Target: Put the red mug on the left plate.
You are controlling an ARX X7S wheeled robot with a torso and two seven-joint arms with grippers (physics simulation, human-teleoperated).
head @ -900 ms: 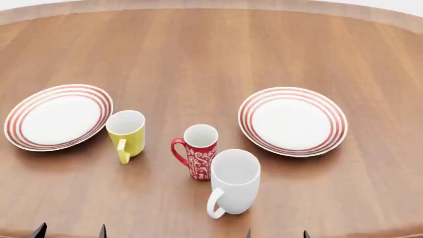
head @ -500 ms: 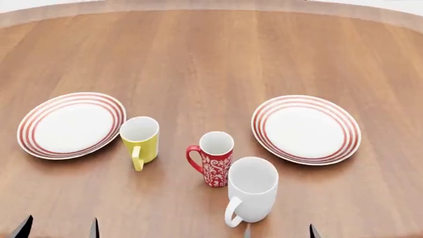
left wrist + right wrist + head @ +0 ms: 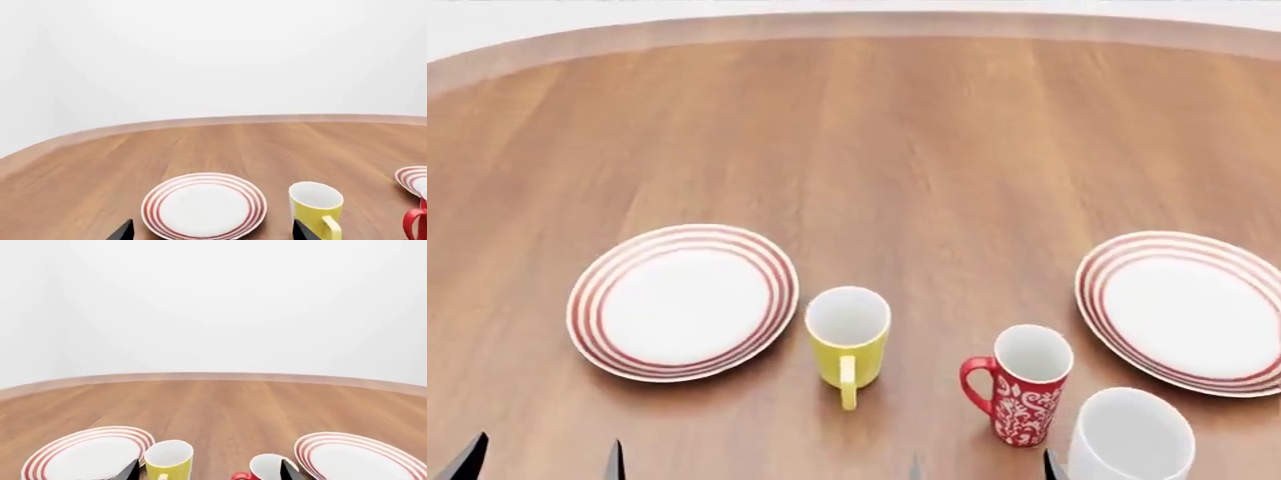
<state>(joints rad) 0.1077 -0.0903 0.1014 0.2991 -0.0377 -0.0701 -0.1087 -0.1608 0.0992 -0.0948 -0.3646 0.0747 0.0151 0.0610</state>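
The red mug with the white swirl pattern stands upright on the table, handle to the left. It is between the yellow mug and the white mug. The left plate, white with red rings, lies empty to the left of the yellow mug. My left gripper is open and empty at the table's near edge, in front of that plate. My right gripper is open and empty just in front of the red mug. Only the fingertips of each gripper show.
The identical right plate lies empty at the right. The yellow mug stands between the left plate and the red mug. The white mug stands close to the red mug's right, near the table's front edge.
The head view has shifted, so the plates and mugs now sit further right and lower in the picture. The things on the table keep their places relative to each other. Both grippers stay open.
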